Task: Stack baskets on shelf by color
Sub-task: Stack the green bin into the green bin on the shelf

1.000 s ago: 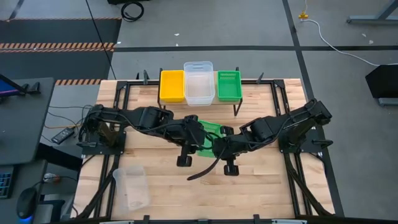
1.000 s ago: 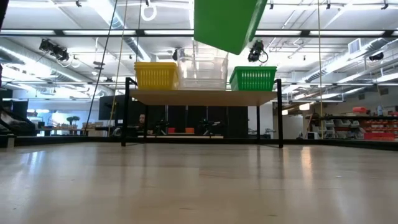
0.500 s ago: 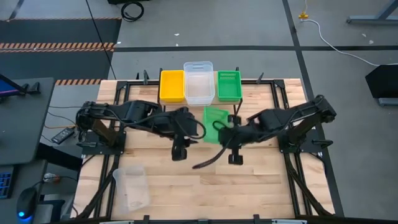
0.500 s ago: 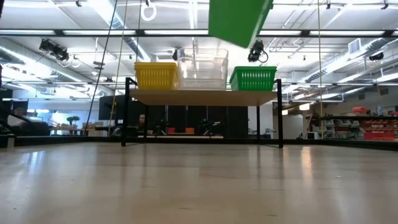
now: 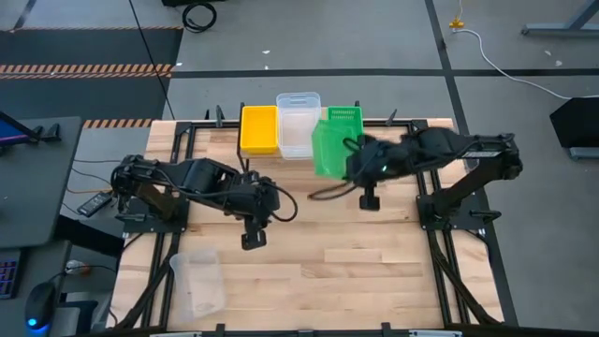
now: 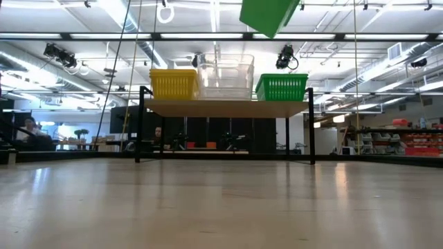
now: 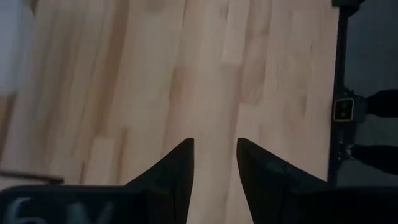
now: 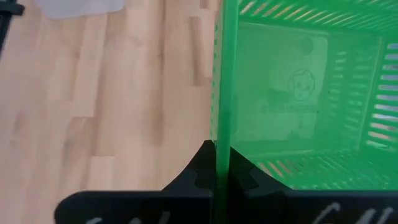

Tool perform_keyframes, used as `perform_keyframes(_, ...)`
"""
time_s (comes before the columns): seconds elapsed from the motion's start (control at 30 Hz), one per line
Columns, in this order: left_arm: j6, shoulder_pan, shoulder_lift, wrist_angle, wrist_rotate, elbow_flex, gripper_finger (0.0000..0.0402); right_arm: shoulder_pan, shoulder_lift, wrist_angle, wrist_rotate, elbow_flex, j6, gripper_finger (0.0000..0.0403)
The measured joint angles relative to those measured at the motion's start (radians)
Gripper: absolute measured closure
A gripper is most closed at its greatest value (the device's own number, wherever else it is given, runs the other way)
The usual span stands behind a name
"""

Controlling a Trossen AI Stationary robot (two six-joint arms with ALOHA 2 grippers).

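The shelf (image 5: 374, 140) stands at the table's far edge (image 6: 225, 107). On its plank sit a yellow basket (image 5: 259, 129), a clear basket (image 5: 298, 124) and a green basket (image 5: 345, 122). My right gripper (image 5: 349, 161) is shut on a second green basket (image 5: 326, 150), high in the air just in front of the shelf (image 6: 268, 14). Another clear basket (image 5: 198, 281) lies on the table near its near left corner. My left gripper (image 5: 253, 236) hovers open over bare wood at mid-table (image 7: 214, 146), holding nothing. My right gripper (image 8: 221, 155) pinches one side wall of the green basket at its rim (image 8: 219, 134), one finger inside the basket and one outside. The wall runs away from the fingers, edge-on. The basket is lifted clear of the table and tilted, its floor (image 8: 298, 93) facing the wrist camera.
Black frame rails run along the table's left and right sides (image 5: 440, 253). Open wood lies between the two arms and toward the near edge (image 5: 337, 271). The shelf's thin black legs (image 6: 310, 128) stand on the tabletop.
My right gripper carried the green basket from mid-table up and toward the far edge, ending in front of the shelf's green basket; the basket stayed tilted in the hold. My left gripper drew back from the basket toward the table's left.
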Motion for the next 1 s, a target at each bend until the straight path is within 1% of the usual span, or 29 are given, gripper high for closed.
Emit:
perform_keyframes(0.1, -0.079, -0.026, 0.000, -0.047, -0.001, 0.000, 0.0273, -0.055, -0.034, 0.000, 0.000, 0.000, -0.080, 0.0396)
perform_keyframes(0.3, -0.250, -0.088, 0.000, -0.080, -0.018, 0.000, 0.0273, -0.178, -0.078, -0.010, -0.006, 0.000, -0.214, 0.0395)
perform_keyframes(0.53, -0.469, -0.185, 0.000, -0.116, -0.089, 0.000, 0.0273, -0.322, -0.084, -0.047, -0.065, 0.000, -0.354, 0.0394)
perform_keyframes(0.67, -0.618, -0.250, 0.000, -0.118, -0.141, 0.000, 0.0273, -0.389, -0.084, -0.052, -0.134, 0.000, -0.408, 0.0393)
perform_keyframes(0.87, -0.903, -0.367, 0.000, -0.169, -0.207, 0.000, 0.0273, -0.466, -0.084, -0.051, -0.170, 0.000, -0.469, 0.0393)
perform_keyframes(1.0, -1.054, -0.447, 0.000, -0.168, -0.250, 0.000, 0.0273, -0.515, -0.084, -0.058, -0.190, 0.000, -0.524, 0.0393)
